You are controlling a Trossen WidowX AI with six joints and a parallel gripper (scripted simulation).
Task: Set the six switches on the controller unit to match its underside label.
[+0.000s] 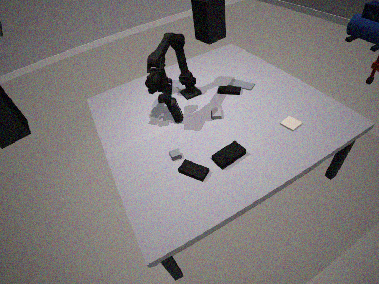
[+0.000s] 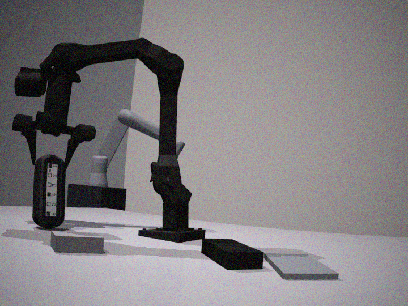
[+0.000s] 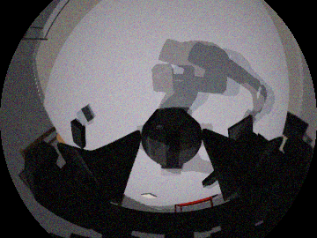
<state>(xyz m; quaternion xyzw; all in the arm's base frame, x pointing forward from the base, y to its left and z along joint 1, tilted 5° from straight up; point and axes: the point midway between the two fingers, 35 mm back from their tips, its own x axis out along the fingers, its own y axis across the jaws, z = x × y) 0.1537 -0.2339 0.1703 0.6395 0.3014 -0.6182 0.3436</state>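
Observation:
The dark grey controller unit (image 1: 176, 110) (image 2: 39, 197) (image 3: 172, 143) stands on end, nearly upright, its lower end at or just over the bench. My gripper (image 2: 50, 165) (image 3: 172, 133) points down and is shut on the unit's upper end, one finger on each side. The underside faces the exterior view and shows the white label (image 2: 51, 190). From top to bottom, 1 looks filled, 2 empty, 3 empty, 4 filled, 5 empty and 6 filled. The six switches cannot be made out in any view.
A grey block (image 1: 216, 114) (image 2: 79, 244) lies near the unit. A black block (image 1: 229, 90) (image 2: 232, 253) and a grey plate (image 1: 247, 84) (image 2: 303, 266) lie beyond the arm's base. Two black modules (image 1: 228, 154) (image 1: 193, 170), a small grey block (image 1: 175, 154) and a cream tile (image 1: 290, 123) lie farther off.

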